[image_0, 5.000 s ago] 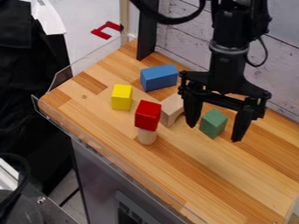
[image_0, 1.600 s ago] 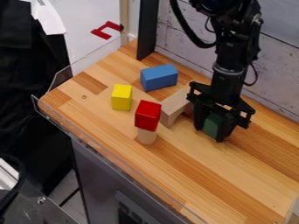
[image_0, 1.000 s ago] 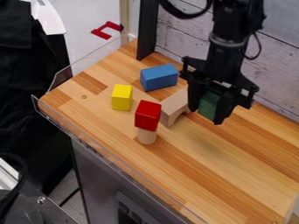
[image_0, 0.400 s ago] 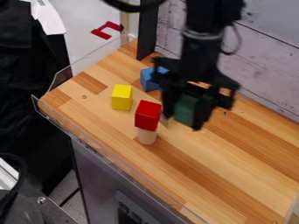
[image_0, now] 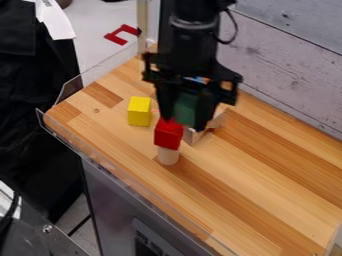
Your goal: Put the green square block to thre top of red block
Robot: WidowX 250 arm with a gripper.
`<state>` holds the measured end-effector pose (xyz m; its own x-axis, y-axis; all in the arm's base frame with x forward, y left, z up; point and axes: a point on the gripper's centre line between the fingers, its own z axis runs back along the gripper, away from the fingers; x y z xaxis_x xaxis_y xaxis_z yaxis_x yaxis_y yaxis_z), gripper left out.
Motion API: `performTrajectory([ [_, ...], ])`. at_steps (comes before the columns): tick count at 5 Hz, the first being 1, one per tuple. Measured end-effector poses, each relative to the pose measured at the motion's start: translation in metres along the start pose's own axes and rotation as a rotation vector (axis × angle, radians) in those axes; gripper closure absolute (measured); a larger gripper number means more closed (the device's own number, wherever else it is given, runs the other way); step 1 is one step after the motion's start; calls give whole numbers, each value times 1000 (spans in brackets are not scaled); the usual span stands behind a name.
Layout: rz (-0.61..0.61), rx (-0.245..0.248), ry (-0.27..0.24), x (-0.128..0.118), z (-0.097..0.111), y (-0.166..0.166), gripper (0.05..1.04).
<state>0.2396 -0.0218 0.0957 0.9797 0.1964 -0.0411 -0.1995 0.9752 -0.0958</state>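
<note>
My gripper [image_0: 185,124] hangs above and slightly behind the red block, shut on the green block [image_0: 189,107]. The green block's lower end overlaps the upper right of the red block [image_0: 168,136] in view; whether they touch I cannot tell. Beneath the red block stands a pale wooden cylinder [image_0: 167,156], upright on the wooden table.
A yellow block [image_0: 139,111] stands just left of the gripper. Behind the red block, a natural wood arch block [image_0: 212,123] is partly hidden by the gripper. Only a bit of the blue block [image_0: 196,79] shows behind the arm. A clear rim [image_0: 137,179] edges the table [image_0: 267,190].
From standing open around the green block, my gripper shut on it and lifted it off the table. It then carried the block left, to above the red block's area. The other blocks have not moved.
</note>
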Motion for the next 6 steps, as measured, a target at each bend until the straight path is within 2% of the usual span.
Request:
performTrajectory([
  [3, 50, 7, 4, 9, -5, 18, 517],
  [6, 69, -4, 59, 5, -20, 25, 517],
])
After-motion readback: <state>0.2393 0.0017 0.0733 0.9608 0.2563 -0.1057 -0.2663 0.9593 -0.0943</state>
